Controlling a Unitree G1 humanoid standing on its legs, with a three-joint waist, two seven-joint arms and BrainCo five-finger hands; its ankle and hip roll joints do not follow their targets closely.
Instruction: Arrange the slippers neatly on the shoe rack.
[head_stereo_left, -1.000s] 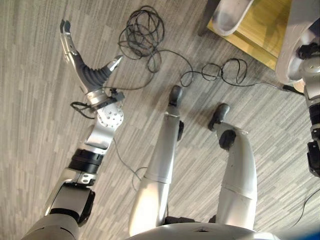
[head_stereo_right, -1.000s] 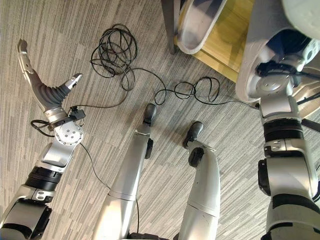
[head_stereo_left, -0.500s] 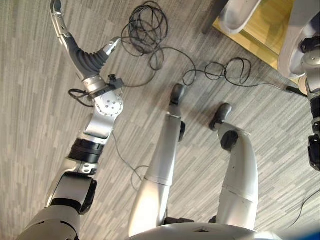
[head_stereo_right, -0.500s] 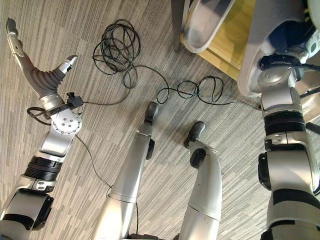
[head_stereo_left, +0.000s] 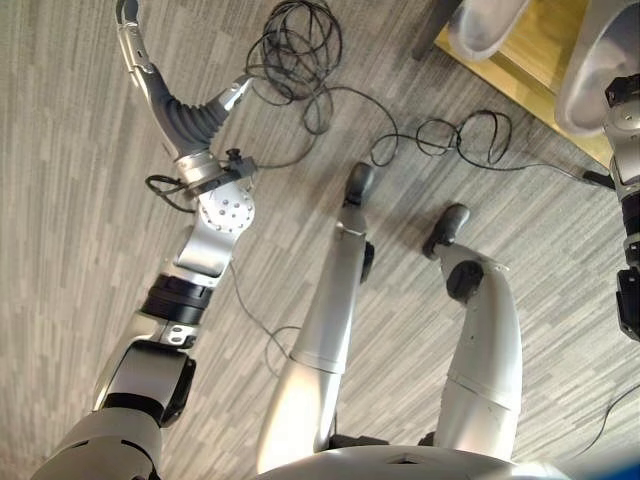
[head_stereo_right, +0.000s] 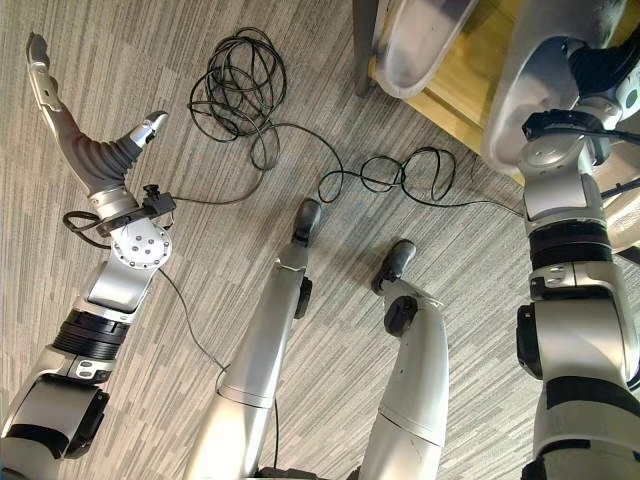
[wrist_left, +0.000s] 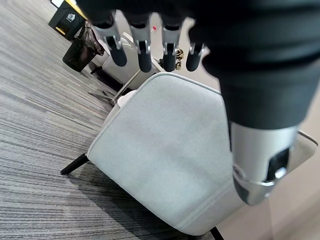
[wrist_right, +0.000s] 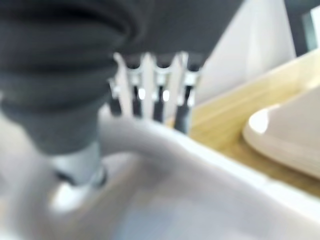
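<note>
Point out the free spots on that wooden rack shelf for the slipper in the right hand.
Bare wood shows on the shoe rack shelf between the parked slipper and the one in the right hand, whose slipper hangs over the shelf's right part. It looks narrow. The shelf's front left corner is taken. The left hand is open over bare floor.

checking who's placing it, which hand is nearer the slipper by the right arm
Right. The right hand is at that slipper over the wooden rack, fingers and thumb around its strap. The left hand is open, far off over the carpet.
</note>
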